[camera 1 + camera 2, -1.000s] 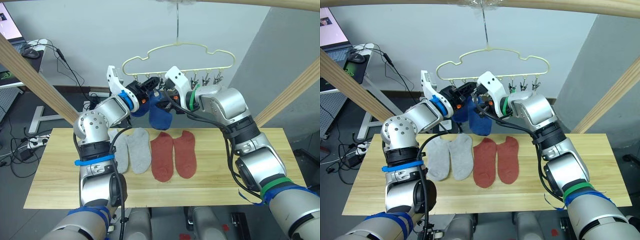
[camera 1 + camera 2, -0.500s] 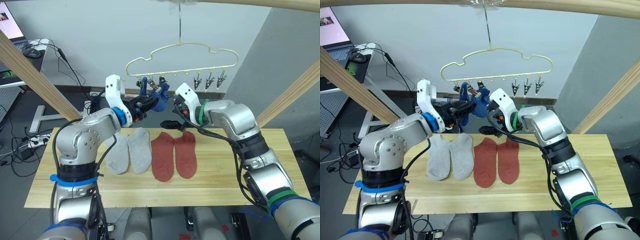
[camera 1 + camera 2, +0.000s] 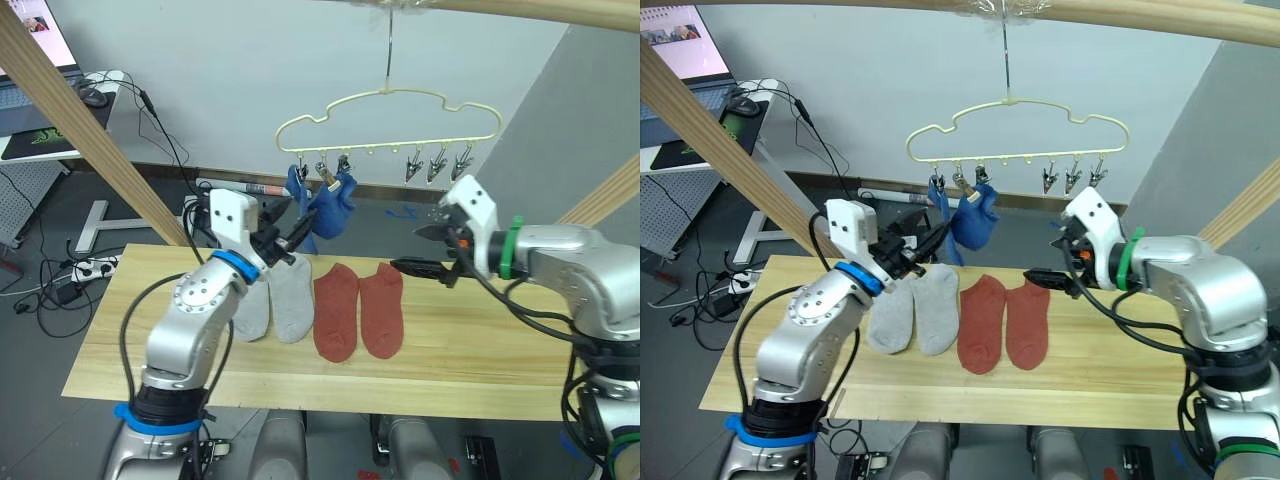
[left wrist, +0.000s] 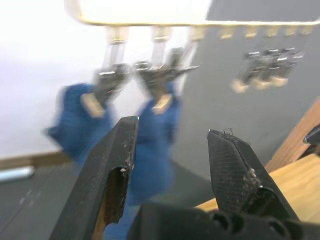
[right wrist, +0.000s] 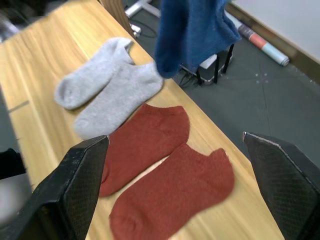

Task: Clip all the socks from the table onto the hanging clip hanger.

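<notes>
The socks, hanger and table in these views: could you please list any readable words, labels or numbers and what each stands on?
None can be read on the socks, the clip hanger or the table.
The laptop screen behind shows content too small to read.

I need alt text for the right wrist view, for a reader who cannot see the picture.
Two rust red socks lie flat side by side on the light wood table, with two light grey socks beside them. A blue sock hangs above. The right gripper is open, its black fingers spread wide at the picture's lower corners.
</notes>
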Controlling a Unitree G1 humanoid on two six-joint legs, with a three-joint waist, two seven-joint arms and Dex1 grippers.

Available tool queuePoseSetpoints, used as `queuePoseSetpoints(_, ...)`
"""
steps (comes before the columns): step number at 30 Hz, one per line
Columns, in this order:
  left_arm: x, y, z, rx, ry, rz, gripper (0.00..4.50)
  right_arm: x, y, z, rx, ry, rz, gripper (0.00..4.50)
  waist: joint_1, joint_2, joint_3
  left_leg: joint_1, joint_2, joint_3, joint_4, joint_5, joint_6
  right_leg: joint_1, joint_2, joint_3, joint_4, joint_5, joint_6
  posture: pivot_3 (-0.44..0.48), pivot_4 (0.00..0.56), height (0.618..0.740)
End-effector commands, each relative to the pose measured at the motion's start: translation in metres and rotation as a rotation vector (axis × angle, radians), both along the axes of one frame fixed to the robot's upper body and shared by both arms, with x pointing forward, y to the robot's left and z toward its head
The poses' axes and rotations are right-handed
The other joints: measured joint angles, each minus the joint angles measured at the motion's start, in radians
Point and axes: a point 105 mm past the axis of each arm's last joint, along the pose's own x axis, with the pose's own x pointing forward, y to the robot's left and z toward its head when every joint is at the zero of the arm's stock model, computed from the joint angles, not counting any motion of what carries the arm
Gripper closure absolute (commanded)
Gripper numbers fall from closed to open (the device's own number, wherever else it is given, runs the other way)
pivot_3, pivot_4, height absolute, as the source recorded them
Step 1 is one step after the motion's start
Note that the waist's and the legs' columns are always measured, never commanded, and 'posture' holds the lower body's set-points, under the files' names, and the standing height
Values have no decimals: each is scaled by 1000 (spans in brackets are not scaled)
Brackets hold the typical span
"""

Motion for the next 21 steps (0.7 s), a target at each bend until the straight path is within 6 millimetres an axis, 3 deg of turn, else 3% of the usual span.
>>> queuePoseSetpoints(1,-3,-11,15,-5,-125,1,2019,-11,-6,17,24,-47,-3,32,-2,0,-1,0,0,0,0,0,0,0,0,0,0,0,0,109,197,740)
queuePoseSetpoints(6,6,-21,19,-17,-178,38,2019,-14,-11,21,22,-44,-30,32,-6,1,-4,0,0,0,1,0,0,0,0,0,0,0,0,96,200,740)
queuePoseSetpoints(16,25,-48,4,-53,-122,43,2019,-18,-14,23,21,-41,-67,32,-7,1,-5,0,-1,0,1,0,1,1,0,0,1,1,0,43,215,740)
queuePoseSetpoints(21,40,-52,3,-56,-126,65,2019,-21,-16,22,25,-37,-92,32,-10,1,-5,0,-1,0,2,0,1,1,0,0,0,1,0,9,215,740)
